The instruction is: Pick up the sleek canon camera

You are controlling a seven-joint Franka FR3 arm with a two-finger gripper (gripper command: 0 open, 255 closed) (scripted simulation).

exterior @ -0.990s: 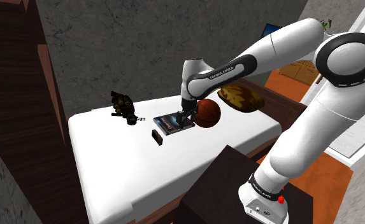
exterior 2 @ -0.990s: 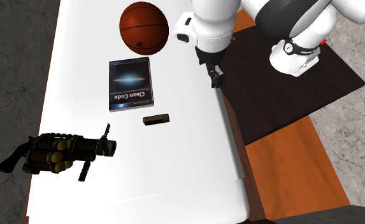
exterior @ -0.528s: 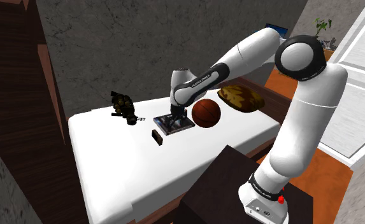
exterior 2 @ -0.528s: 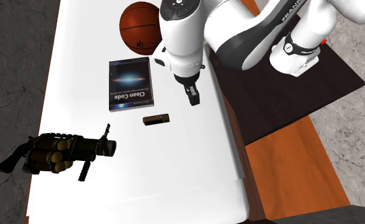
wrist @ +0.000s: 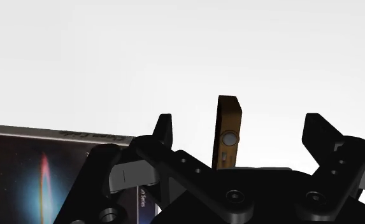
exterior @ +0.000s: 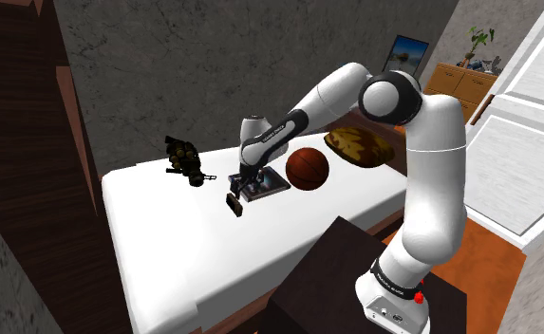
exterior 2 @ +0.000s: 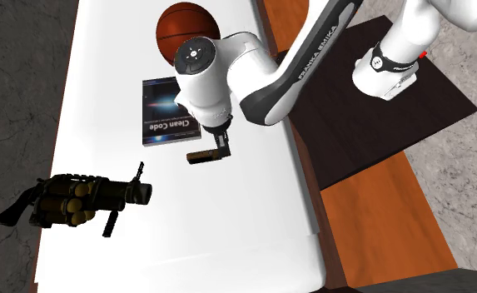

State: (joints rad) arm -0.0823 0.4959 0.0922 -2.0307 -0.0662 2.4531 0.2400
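white mattress [exterior 2: 253,241]: black gripper [wrist: 241,126] spread open, straddling slim brown flat camera [wrist: 227,121] without contact; dark starry-cover book [wrist: 41,184] just beside.

Arm [exterior: 328,98] outstretched, jaws wide apart

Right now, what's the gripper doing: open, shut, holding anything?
Gripper: open, holding nothing; the slim brown camera sits between its fingers, not touched by either.
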